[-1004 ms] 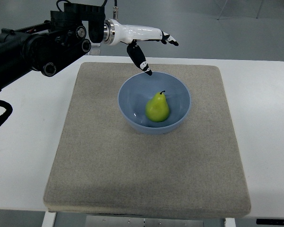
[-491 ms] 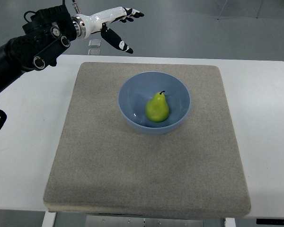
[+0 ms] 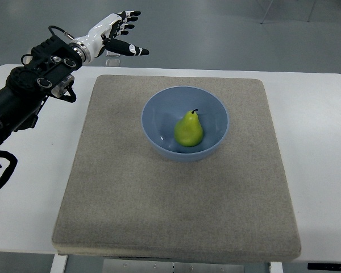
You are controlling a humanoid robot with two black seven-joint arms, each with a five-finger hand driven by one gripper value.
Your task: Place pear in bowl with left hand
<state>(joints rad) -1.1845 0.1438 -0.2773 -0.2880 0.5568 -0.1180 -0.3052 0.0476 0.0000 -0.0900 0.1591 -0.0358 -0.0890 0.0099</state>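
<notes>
Here the pear [image 3: 188, 130] sits inside the blue bowl [image 3: 159, 108], a little right of the bowl's centre and resting on its floor. Its long axis runs toward the far edge of the table: the broad yellow-green base lies nearer the camera and the narrow neck points away, ending in a short dark stem that curls slightly to the right. The bowl stands on a grey mat [image 3: 176, 210], in the mat's far half, and the mat covers most of the white table [image 3: 324, 170].

The left hand [image 3: 115, 31] is well apart from the bowl, raised beyond the far left corner of the mat. Its white fingers with black tips are spread and hold nothing; the thumb [image 3: 128, 49] sticks out to the right, separate from the other fingers [image 3: 128, 17], which also point right in the picture. Nothing touches the hand. Its dark arm [image 3: 28, 94] comes in from the left edge across the table's left side.
</notes>
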